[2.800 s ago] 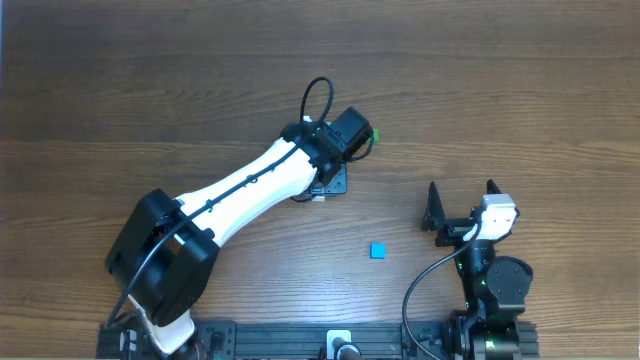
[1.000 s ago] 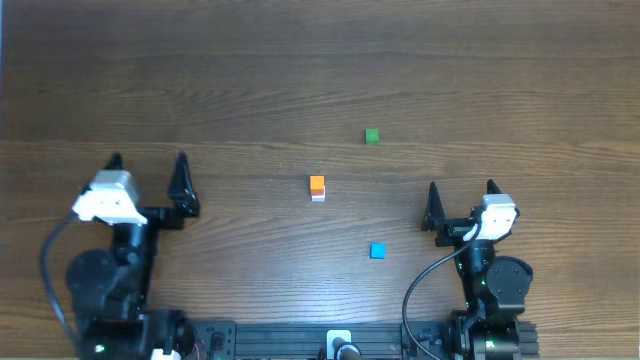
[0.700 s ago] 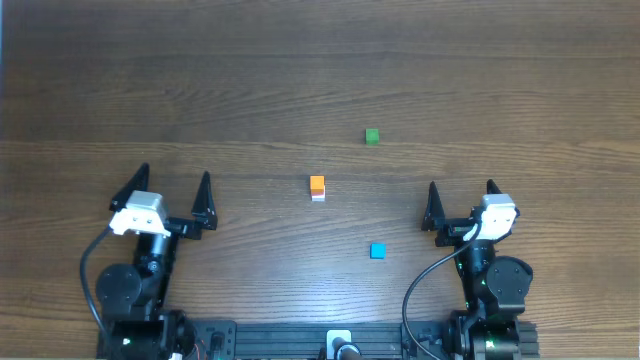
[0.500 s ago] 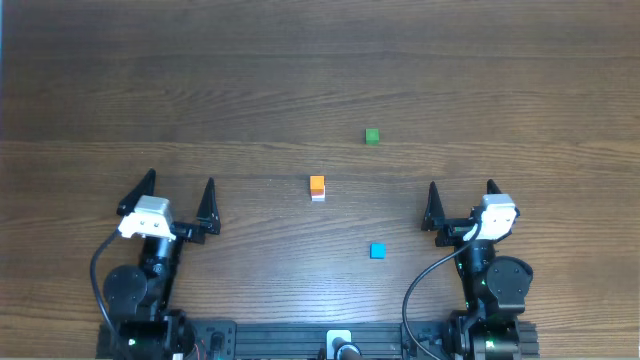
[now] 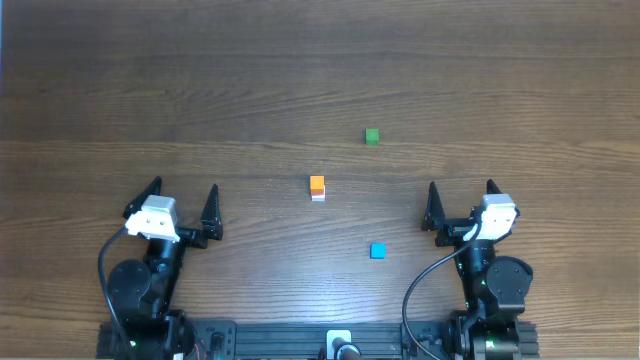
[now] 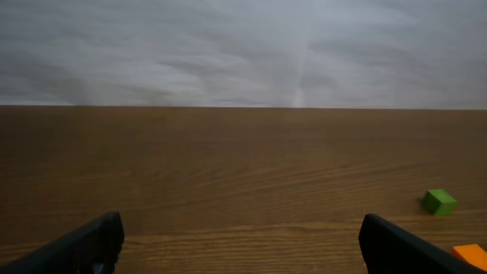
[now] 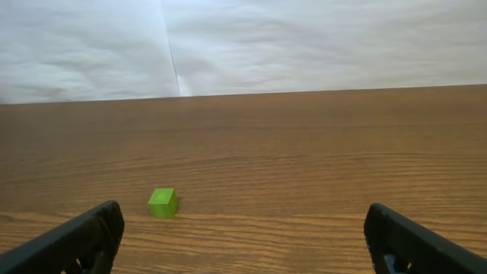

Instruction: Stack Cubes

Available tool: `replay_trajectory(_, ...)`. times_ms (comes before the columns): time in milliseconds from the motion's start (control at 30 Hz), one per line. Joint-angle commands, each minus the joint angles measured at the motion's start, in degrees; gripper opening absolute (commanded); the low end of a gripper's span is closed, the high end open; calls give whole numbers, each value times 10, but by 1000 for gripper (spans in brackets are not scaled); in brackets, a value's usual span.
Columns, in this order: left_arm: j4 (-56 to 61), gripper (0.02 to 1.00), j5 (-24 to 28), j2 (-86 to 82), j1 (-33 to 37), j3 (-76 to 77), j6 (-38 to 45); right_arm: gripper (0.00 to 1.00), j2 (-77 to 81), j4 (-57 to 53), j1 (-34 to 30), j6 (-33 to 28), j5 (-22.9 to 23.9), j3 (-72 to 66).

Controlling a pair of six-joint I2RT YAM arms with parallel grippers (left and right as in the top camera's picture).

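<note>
Wooden table, two arms drawn in close to their bases.

Left gripper: fingers are spread wide, with bare wood seen between them in the left wrist view.

Right gripper: fingers are likewise spread wide over bare wood.

Orange cube is set on top of a white cube, forming a two-high stack. The stack is found roughly midway between the two grippers, about level with their fingertips and well apart from both. From the left gripper it lies off to the right side; in the left wrist view only a corner of the orange cube is caught, just outside the right finger.

Green cube lies alone on the wood, ahead of both grippers. It is placed forward and to the left of the right gripper, and is seen in the right wrist view just inside the left finger's line, farther out. From the left gripper it is well ahead and far to the right.

Blue cube lies alone, behind the right gripper's fingertips and to its left, near that arm's wrist but not touching it.
</note>
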Motion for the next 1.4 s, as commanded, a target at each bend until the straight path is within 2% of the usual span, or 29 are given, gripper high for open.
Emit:
replay_trajectory(33, -1, 1000, 6, -7, 3, -3, 8, 993, -5, -1, -3, -3, 2, -3)
replay_trajectory(1067, -1, 1000, 6, -7, 3, -3, 8, 993, -5, 0, -3, 0, 0, -3)
replay_trajectory(1233, -1, 998, 6, -7, 3, -3, 8, 993, -5, 43, -3, 83, -45, -2)
replay_trajectory(1400, -1, 1000, 6, -7, 3, -3, 8, 993, -2, 54, -3, 84, -115, 75)
